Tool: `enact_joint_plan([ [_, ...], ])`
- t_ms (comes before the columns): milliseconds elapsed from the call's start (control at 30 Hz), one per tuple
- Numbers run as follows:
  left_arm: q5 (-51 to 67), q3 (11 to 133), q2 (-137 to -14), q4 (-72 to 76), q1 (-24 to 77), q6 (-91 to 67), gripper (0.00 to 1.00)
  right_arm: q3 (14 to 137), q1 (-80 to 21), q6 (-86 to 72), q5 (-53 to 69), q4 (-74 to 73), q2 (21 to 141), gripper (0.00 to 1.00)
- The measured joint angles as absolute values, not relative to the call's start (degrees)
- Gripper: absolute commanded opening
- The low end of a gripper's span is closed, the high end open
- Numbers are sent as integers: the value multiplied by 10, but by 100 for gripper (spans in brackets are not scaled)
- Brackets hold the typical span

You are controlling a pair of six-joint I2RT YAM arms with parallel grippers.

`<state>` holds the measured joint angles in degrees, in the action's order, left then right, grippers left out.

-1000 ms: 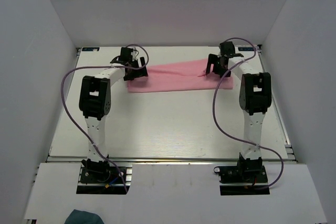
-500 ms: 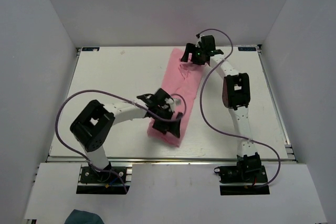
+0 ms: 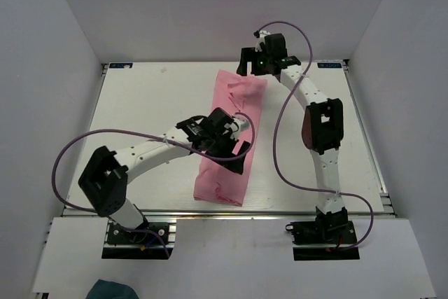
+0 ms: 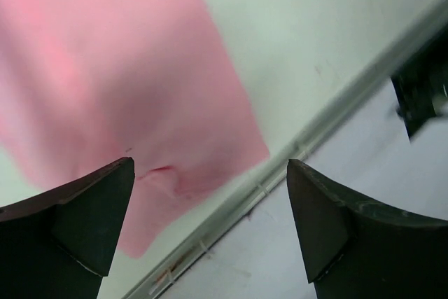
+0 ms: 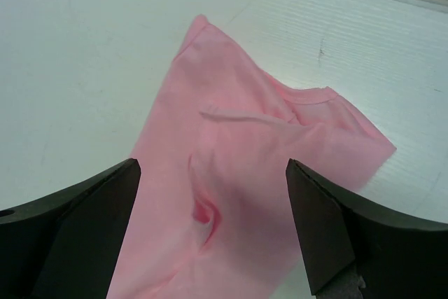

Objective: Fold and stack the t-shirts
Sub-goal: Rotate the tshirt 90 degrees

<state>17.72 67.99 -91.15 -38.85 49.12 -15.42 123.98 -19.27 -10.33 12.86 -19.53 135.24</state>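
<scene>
The t-shirt (image 3: 241, 99) lies on the table (image 3: 154, 96) as a long narrow band running from 12 o'clock to 6 o'clock, its near end close to the table's front rail. The cloth is thin, matte pink and limp. It would probably sag when lifted and slide on the smooth white ribbed surface, so pinching corners or a doubled edge looks best. Wrinkles bunch at the 12 o'clock end. The left gripper (image 4: 210, 166) hangs released over the 6 o'clock half. The right gripper (image 5: 212, 164) is also released, above the wrinkled end.
</scene>
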Motion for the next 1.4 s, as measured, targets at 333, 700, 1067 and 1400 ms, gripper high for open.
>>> enact_joint_plan([
  [333, -130, 685, -872, -430, 393, -316, 99, 1175, -241, -83, 145, -235, 1294, 90],
  [700, -146, 638, -872, -405, 250, -353, 99, 1167, -245, -85, 152, -281, 1346, 90],
  [1067, -110, 606, -872, -400, 222, -354, 99, 1149, -276, -83, 222, -284, 1354, 90],
  [1400, -101, 596, -865, -398, 211, -347, 99, 1128, -291, -71, 234, -282, 1347, 90],
])
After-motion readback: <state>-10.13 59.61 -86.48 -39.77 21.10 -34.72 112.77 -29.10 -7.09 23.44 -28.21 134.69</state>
